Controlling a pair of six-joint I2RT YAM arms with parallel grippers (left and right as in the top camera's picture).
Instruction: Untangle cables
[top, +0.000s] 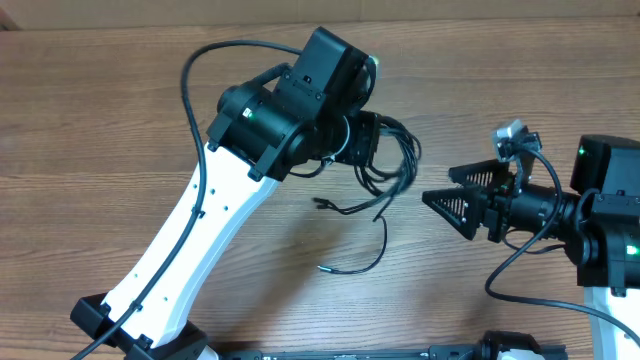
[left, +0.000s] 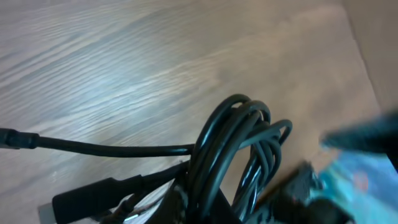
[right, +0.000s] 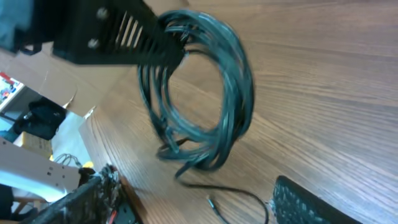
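Overhead view: my left pincer (top: 368, 140) is closed on the cables (top: 398, 160). They are a black bunch of loops, held up off the wooden table (top: 100, 110) near the middle. Two loose ends (top: 350, 268) trail down onto the wood, nearer than the bunch. My right pincer (top: 440, 186) is wide open and holds nothing. It points at the bunch from the right, just beside it.

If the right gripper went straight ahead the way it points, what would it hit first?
The right gripper would probably meet the cables hanging from the left gripper, though height is unclear.
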